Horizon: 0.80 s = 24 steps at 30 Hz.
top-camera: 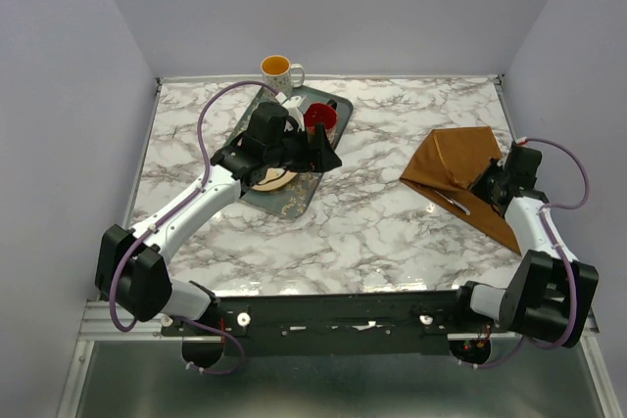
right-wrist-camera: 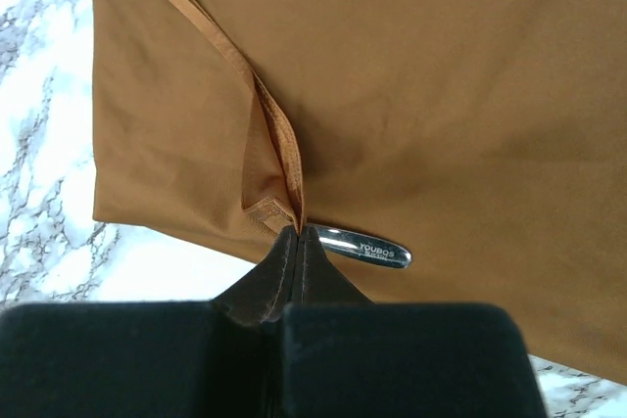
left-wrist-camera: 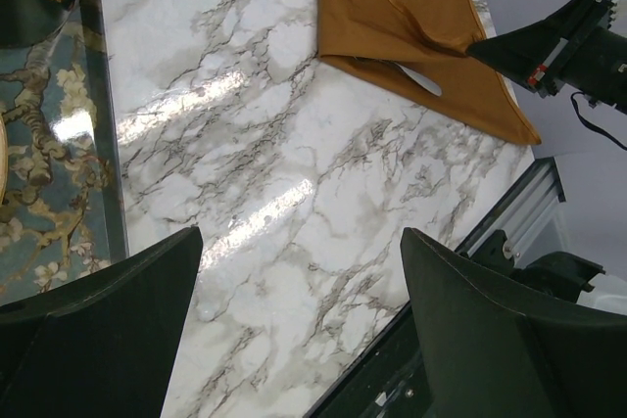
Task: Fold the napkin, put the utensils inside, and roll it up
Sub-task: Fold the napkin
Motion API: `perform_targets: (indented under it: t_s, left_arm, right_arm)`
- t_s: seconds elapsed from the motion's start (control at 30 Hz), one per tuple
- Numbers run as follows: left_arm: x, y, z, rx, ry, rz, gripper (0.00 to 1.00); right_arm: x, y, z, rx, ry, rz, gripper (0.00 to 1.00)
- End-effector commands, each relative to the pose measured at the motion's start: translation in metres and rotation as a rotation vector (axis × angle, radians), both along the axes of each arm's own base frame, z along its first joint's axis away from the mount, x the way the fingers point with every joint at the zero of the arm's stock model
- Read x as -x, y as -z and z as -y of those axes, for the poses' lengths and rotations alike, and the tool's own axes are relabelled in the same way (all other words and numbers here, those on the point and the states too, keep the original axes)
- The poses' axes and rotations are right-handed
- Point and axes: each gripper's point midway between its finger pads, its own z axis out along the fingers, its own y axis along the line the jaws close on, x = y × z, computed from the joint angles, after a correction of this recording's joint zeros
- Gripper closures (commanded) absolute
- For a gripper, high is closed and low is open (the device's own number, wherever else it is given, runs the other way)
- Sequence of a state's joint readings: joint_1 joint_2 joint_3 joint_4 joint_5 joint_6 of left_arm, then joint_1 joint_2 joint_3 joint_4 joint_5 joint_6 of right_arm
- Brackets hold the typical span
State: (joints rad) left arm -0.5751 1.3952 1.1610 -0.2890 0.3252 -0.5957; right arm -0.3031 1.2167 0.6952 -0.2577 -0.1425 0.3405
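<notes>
1. a dark green tray [top-camera: 294,198] on the left rear of the worktop [top-camera: 392,232] holds a red cup [top-camera: 320,116] and a plate [top-camera: 277,181] that is mostly hidden under the left arm. a yellow mug [top-camera: 279,70] stands just beyond the tray's far end.
2. the left claw [top-camera: 328,156] hovers at the tray's right edge, jaws spread wide and holding nothing.
3. the right claw [right-wrist-camera: 297,234], pinched tight, grips a raised hem of the napkin [right-wrist-camera: 441,95], which lies folded on the worktop's right side. a silvery utensil handle [right-wrist-camera: 364,248] pokes out just beside the fingertips.
</notes>
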Motion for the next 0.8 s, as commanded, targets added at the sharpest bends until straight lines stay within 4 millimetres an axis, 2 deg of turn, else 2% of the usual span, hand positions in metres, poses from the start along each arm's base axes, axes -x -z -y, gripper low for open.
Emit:
perform_targets:
  t_s: [0.0,0.23,0.43,0.77]
  left_arm:
    - [0.001,-0.001,0.001,0.007,0.025,0.002,0.09]
    - [0.002,-0.002,0.001,0.015,0.026,0.0,0.09]
    - [0.004,0.001,0.002,0.016,0.03,-0.007,0.09]
    - [0.004,0.002,0.001,0.02,0.031,-0.011,0.09]
  right_arm:
    - [0.008,0.016,0.012,0.029,0.047,-0.05,0.99]
    - [0.021,0.037,0.015,0.015,0.088,-0.116,0.98]
    - [0.027,0.045,0.015,-0.031,0.138,-0.142,0.92]
    - [0.034,0.061,0.015,-0.082,0.191,-0.189,0.9]
